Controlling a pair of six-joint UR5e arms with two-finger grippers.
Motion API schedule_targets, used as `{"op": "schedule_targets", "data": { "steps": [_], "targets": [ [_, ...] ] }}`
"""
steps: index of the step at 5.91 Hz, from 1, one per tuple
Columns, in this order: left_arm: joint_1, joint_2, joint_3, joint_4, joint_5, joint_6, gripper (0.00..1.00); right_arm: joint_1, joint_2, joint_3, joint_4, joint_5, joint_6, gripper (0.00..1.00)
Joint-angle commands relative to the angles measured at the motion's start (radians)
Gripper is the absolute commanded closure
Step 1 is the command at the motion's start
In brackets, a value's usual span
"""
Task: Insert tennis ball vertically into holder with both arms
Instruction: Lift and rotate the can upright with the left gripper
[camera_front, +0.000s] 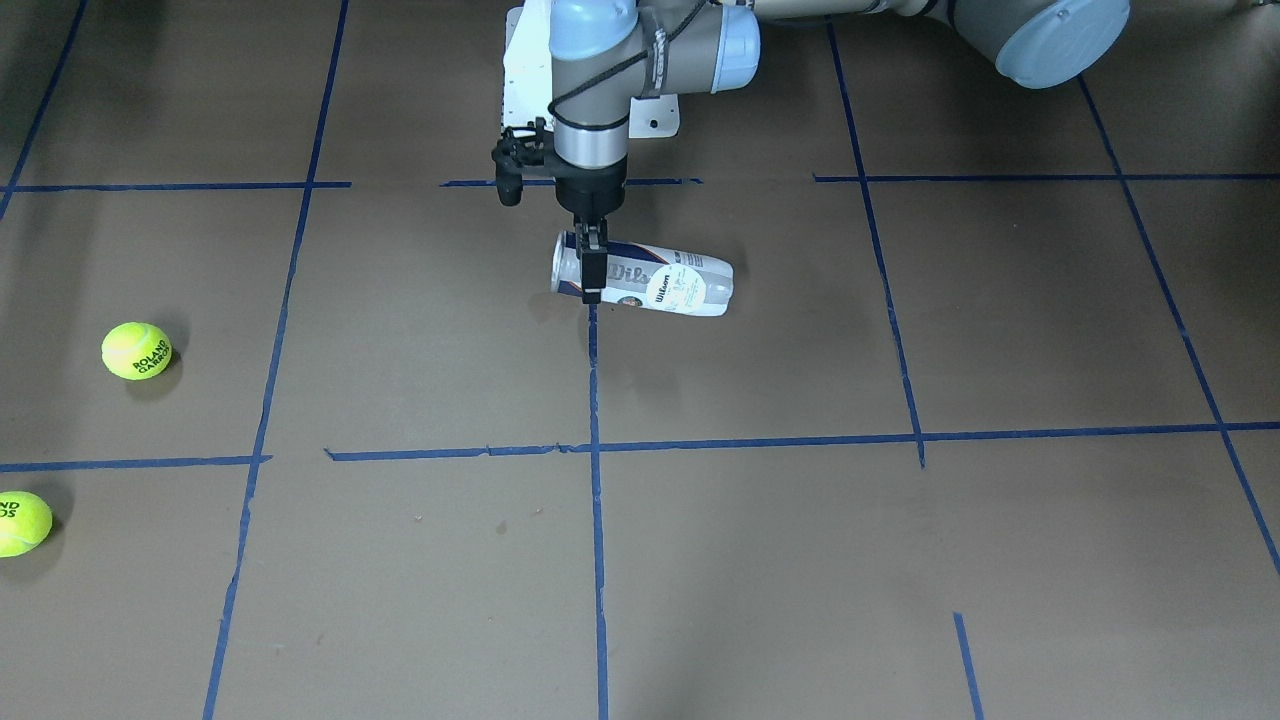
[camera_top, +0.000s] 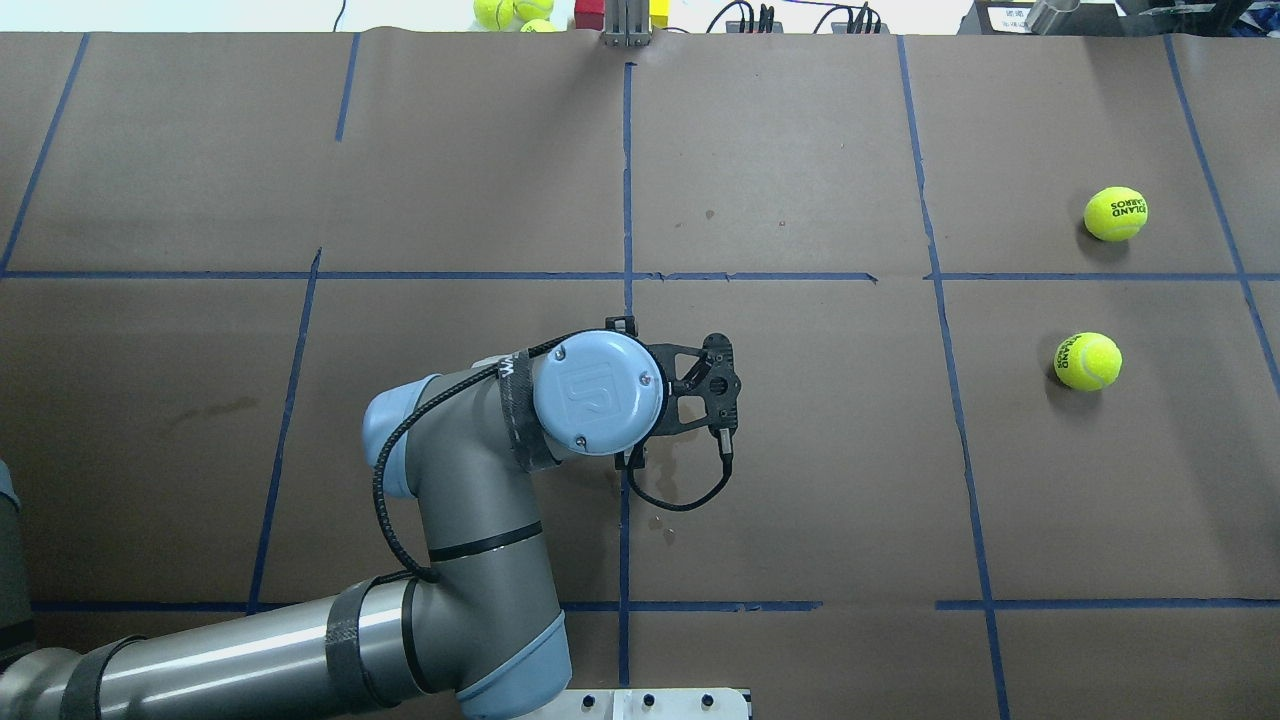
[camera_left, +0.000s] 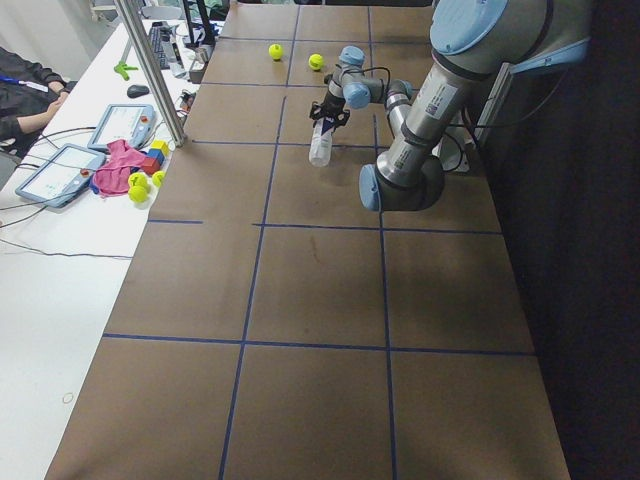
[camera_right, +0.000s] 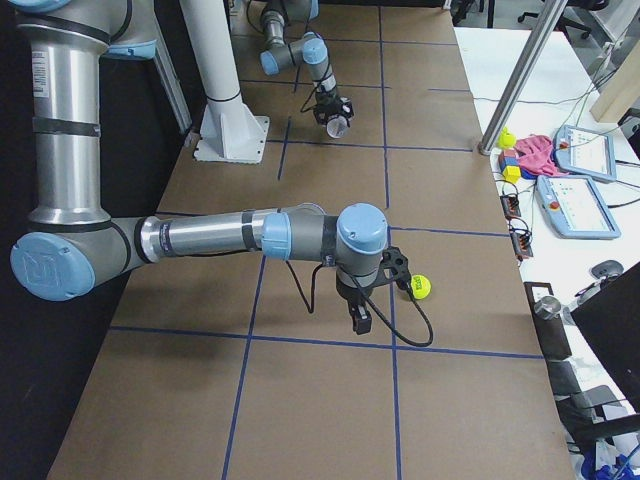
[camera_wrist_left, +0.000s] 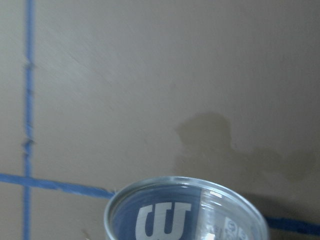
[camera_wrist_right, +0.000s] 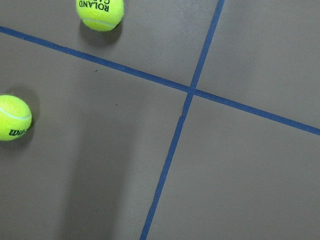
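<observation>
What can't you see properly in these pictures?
The holder: hidden under the left arm in the overhead view.
One tennis ball: cut by the front view's left edge.
The right claw: shows only in the right side view, so open or shut is unclear.

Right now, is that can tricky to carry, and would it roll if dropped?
Probably light: the can is clear plastic and looks empty. It may swing or slip, since the left tool pinches it only near one end. Set down on its side, its round body would likely roll on the flat table.
</observation>
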Motion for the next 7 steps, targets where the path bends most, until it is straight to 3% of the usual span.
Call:
{"op": "schedule_targets", "data": {
  "steps": [1,3,4,5,6,7],
  "targets": [
    [-0.029,0.005,-0.062,-0.159,-0.004,-0.112,0.19,0.000,-0.001,-0.005,0.023,0.000,0.000,0.00],
    [-0.049,0.046,-0.062,-0.481,-0.004,-0.285,0.19,0.002,-0.001,-0.118,0.197,0.020,0.005,0.00],
    [-0.064,0.110,-0.058,-0.730,-0.004,-0.362,0.19,0.002,0.002,-0.093,0.205,0.031,0.006,0.00],
    [-0.071,0.158,-0.050,-0.919,-0.003,-0.417,0.19,0.002,0.011,-0.059,0.181,0.029,0.006,0.00],
    [-0.077,0.172,-0.044,-1.027,-0.003,-0.442,0.19,0.000,0.014,-0.035,0.125,0.026,0.006,0.00],
    [-0.077,0.184,-0.027,-1.148,0.000,-0.495,0.19,0.000,0.049,0.026,-0.052,0.022,0.006,0.00]
  ]
}}
